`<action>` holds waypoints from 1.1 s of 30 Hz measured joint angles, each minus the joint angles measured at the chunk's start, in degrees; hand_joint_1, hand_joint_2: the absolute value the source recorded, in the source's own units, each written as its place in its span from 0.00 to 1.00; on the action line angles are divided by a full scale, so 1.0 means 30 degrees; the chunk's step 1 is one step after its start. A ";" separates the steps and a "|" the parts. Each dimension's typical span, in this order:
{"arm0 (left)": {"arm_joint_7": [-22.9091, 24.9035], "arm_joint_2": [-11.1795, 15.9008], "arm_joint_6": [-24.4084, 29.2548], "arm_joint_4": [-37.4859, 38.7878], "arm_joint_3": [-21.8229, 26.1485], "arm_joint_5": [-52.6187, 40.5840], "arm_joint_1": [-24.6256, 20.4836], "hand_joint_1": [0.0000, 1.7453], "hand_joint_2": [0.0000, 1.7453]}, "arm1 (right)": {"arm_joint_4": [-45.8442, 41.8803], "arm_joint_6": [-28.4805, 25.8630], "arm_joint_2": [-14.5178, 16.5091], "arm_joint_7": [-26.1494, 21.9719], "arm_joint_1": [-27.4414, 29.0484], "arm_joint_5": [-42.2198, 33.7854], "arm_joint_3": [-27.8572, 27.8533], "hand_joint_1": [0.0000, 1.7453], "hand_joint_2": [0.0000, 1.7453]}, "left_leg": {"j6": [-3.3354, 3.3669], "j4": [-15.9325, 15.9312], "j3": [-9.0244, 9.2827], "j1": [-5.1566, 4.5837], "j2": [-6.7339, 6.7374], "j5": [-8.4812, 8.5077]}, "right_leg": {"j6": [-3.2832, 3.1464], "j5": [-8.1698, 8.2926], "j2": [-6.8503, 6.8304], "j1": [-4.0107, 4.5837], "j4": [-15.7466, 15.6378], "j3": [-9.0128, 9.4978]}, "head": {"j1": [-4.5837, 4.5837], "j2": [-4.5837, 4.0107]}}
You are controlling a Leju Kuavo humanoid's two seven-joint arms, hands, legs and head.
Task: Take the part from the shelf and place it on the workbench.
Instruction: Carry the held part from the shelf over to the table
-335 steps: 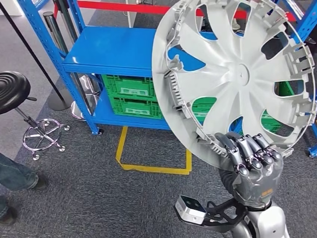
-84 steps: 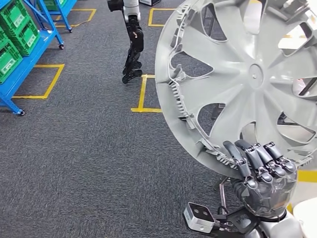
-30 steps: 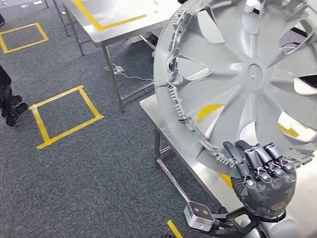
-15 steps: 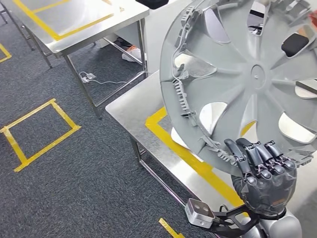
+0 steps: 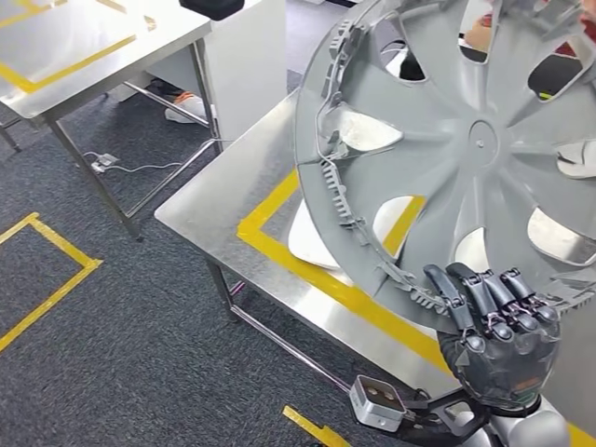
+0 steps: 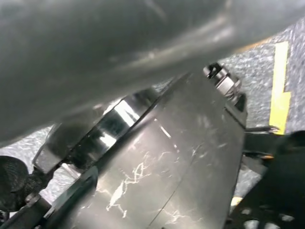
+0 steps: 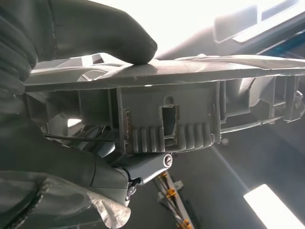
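Right hand raised, fingers curled in a grip

Steel bench standing on dark grey carpet floor, metal legs and lower crossbar showing beneath. Yellow tape line running across its top, turning a corner near the edge. White patch lying on the top inside that corner, nature unclear. Second steel bench standing behind to the left, also carrying yellow tape. Yellow tape marks lying on the floor, white cable trailing under the far bench.
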 joint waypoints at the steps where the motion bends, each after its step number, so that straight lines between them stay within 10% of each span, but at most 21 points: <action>1: 0.0005 -0.0004 0.0000 0.0000 0.0000 0.0000 0.0012 0.00 0.00 | 0.0011 0.0000 0.0000 0.0020 0.0021 0.0000 -0.0009 1.00 1.00 | -0.0019 0.0005 0.0009 -0.0002 0.0283 -0.0023 | 0.0059 0.0134 -0.0092 -0.0033 0.0125 -0.0014 | 0.0004 0.0000; 5: 0.0009 -0.0040 0.0004 0.0000 0.0000 0.0000 -0.0015 0.00 0.00 | 0.0025 0.0000 0.0000 0.0055 0.0062 0.0000 -0.0047 1.00 1.00 | -0.0320 0.0165 0.0121 -0.0060 0.1123 -0.0243 | 0.0056 0.2100 -0.1155 -0.0035 -0.4581 0.2699 | 0.0004 0.0000; 9: 0.0009 -0.0011 0.0015 0.0000 0.0002 0.0000 -0.0067 0.00 0.00 | 0.0031 0.0000 0.0000 0.0095 0.0105 0.0004 -0.0086 1.00 1.00 | -0.0703 0.0296 0.0263 -0.0117 0.1650 -0.0411 | -0.0395 0.2248 -0.0900 0.0032 -0.5337 0.3147 | -0.0029 0.0000; 14: 0.0002 -0.0051 0.0056 0.0000 0.0002 -0.0004 -0.0177 0.00 0.00 | 0.0034 0.0000 0.0000 0.0300 0.0181 0.0005 -0.0111 1.00 1.00 | -0.0961 0.4586 -0.1498 0.0041 -0.0109 -0.2787 | -0.0824 0.2373 0.0106 -0.0002 -0.5385 0.3151 | -0.0178 0.0000; 16: 0.0027 -0.0051 0.0082 0.0000 0.0004 -0.0033 -0.0141 0.00 0.00 | 0.0038 0.0000 0.0000 0.0446 0.0238 0.0007 -0.0117 1.00 1.00 | -0.0867 0.5964 -0.2194 0.0017 -0.0310 -0.2944 | -0.0861 0.2390 0.0660 0.0077 -0.5378 0.3157 | -0.0180 0.0000; 20: 0.0055 -0.0025 0.0067 0.0004 -0.0004 -0.0084 -0.0050 0.00 0.00 | 0.0049 0.0000 0.0000 0.0610 0.0328 0.0007 -0.0126 1.00 1.00 | -0.0243 0.1872 -0.0593 -0.0079 -0.1630 -0.0450 | -0.0833 0.2418 0.1757 0.0143 -0.5348 0.3174 | -0.0160 0.0000; 22: 0.0058 -0.0014 0.0066 0.0011 -0.0004 -0.0122 -0.0037 0.00 0.00 | 0.0071 0.0000 0.0000 0.0650 0.0335 0.0005 -0.0131 1.00 1.00 | -0.0065 0.0621 -0.0089 -0.0110 -0.2342 -0.0176 | -0.0686 0.2491 0.2201 0.0042 -0.5329 0.3013 | -0.0197 0.0000; 24: 0.0060 -0.0049 0.0066 0.0015 -0.0005 -0.0173 -0.0038 0.00 0.00 | 0.0082 -0.0002 0.0000 0.0696 0.0391 0.0004 -0.0138 1.00 1.00 | -0.0073 0.0333 -0.0007 -0.0089 -0.1982 -0.0162 | -0.0460 0.2594 0.2638 -0.0038 -0.5374 0.2810 | -0.0255 0.0000; 27: 0.0047 -0.0137 0.0067 0.0016 -0.0009 -0.0197 -0.0096 0.00 0.00 | 0.0106 -0.0002 0.0000 0.0772 0.0440 0.0004 -0.0140 1.00 1.00 | 0.0008 -0.0180 0.0173 0.0058 -0.1131 0.0053 | -0.0188 0.1859 0.1423 0.0074 -0.4251 0.2075 | -0.0074 0.0000; 30: 0.0038 -0.0169 0.0077 0.0022 -0.0011 -0.0197 -0.0033 0.00 0.00 | 0.0164 0.0000 -0.0004 0.0823 0.0360 0.0005 -0.0137 1.00 1.00 | 0.0077 -0.0213 0.0197 -0.0005 -0.0206 0.0020 | 0.0115 0.0250 0.0078 -0.0022 -0.0855 0.0483 | 0.0086 0.0000; 33: 0.0038 -0.0162 0.0082 0.0022 -0.0011 -0.0197 -0.0023 0.00 0.00 | 0.0237 0.0000 -0.0007 0.0865 0.0363 0.0007 -0.0137 1.00 1.00 | -0.0073 -0.0094 0.0239 0.0046 0.0616 -0.0122 | 0.0414 0.1091 -0.0347 -0.0248 -0.1630 0.1053 | 0.0087 0.0000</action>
